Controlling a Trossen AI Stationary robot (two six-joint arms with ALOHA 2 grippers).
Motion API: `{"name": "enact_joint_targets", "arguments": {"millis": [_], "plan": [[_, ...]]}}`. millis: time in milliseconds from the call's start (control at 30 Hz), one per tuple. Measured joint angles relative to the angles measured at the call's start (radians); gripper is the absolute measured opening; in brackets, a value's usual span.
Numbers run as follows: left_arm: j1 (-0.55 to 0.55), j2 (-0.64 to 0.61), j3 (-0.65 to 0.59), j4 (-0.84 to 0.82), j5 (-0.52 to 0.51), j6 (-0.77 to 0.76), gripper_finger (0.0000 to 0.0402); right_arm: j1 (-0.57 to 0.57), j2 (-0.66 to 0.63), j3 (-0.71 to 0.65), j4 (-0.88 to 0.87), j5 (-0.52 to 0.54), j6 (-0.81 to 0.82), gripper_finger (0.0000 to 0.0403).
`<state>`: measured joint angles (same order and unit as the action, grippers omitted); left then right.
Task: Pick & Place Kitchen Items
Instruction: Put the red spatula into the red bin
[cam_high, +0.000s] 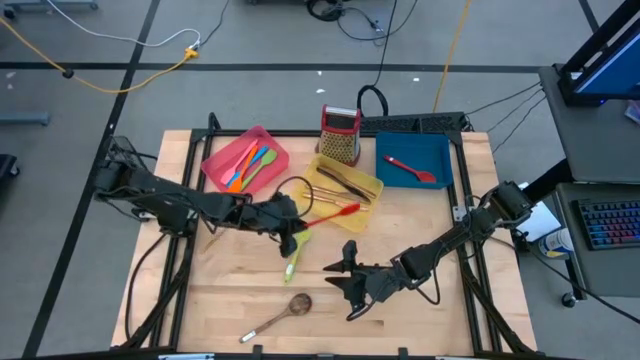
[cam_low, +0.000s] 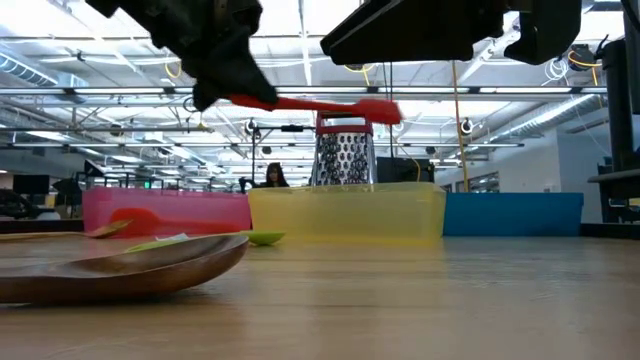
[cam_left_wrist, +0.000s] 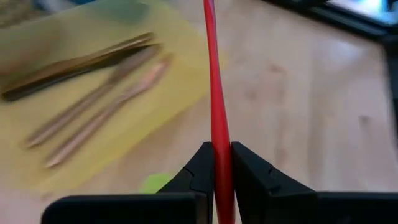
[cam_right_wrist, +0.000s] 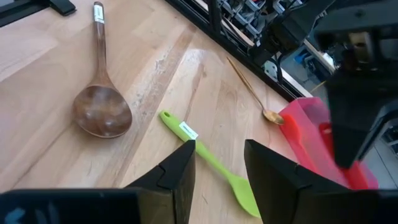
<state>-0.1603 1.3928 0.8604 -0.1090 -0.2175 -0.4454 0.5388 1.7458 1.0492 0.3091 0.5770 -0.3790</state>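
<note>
My left gripper (cam_high: 297, 228) is shut on a red spatula (cam_high: 335, 212), which it holds in the air near the yellow tray's (cam_high: 372, 190) near edge. The low view shows the red spatula (cam_low: 320, 104) well above the table. My right gripper (cam_right_wrist: 217, 165) stands open above the table's middle, with nothing between its fingers. A green spatula (cam_right_wrist: 208, 158) lies flat on the wood below it. A wooden spoon (cam_high: 283, 311) lies flat near the front edge. A copper spoon (cam_right_wrist: 252, 93) lies on the table beside the pink tray (cam_high: 215, 163). My left gripper pinches the red spatula's handle (cam_left_wrist: 217, 134) between its two fingers. The spatula runs forward along the fingers, not across them. The fingers come from the table's left, slanting down. The spatula is lifted clear and roughly level, its head (cam_high: 350, 209) toward the yellow tray.
The pink tray holds several coloured utensils and the yellow tray holds copper cutlery (cam_left_wrist: 93, 93). The blue tray (cam_high: 440, 150) at the back right holds a red utensil (cam_high: 410, 169). A red-topped grater (cam_high: 340, 134) stands behind the yellow tray.
</note>
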Motion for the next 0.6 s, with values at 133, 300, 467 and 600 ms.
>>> {"name": "enact_joint_targets", "arguments": {"millis": [133, 300, 467, 600], "plan": [[0.019, -0.073, 0.0, -0.144, -0.078, -0.006, 0.0041, 0.0, 0.0, 0.0, -0.001, 0.0, 0.0, 0.013], [0.034, -0.156, 0.0, -0.273, -0.185, -0.014, 0.004, 0.0, 0.0, 0.0, -0.003, 0.0, 0.0, 0.013], [0.06, -0.219, 0.0, -0.386, -0.206, -0.041, 0.0036, 0.0, 0.0, 0.0, -0.004, 0.0, 0.0, 0.013], [0.083, -0.243, 0.0, -0.514, -0.269, -0.077, 0.0042, 0.0, 0.0, 0.0, -0.001, 0.0, 0.0, 0.013]]}}
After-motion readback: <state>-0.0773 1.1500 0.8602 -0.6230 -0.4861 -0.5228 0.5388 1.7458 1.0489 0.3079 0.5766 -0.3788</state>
